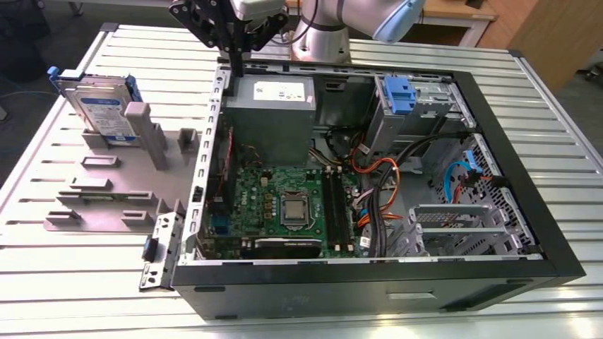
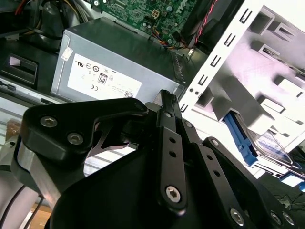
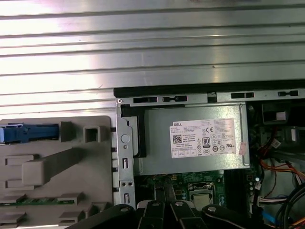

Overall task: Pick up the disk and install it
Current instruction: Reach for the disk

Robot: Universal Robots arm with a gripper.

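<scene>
One disk (image 1: 102,106) on edge in grey holder (image 1: 104,205), long axis near upright, blue tab (image 1: 55,73) uppermost, hand (image 1: 234,65) closed, empty

Setting: robotics lab, bench-type test cell. Evidence: the arm base (image 1: 318,44) stands on a ribbed aluminium desk (image 1: 85,282), just behind the pincer (image 1: 236,62). Below the pincer an open computer case (image 1: 556,261) lies on its side, with its motherboard (image 1: 282,205) and cabling exposed. Beside the pincer, toward the exterior view's left, a grey moulded fixture (image 1: 113,191) sits on the desk slats. Beyond the desk, well apart from the pincer: wooden furniture (image 1: 551,28) and dark floor (image 1: 14,141).
</scene>
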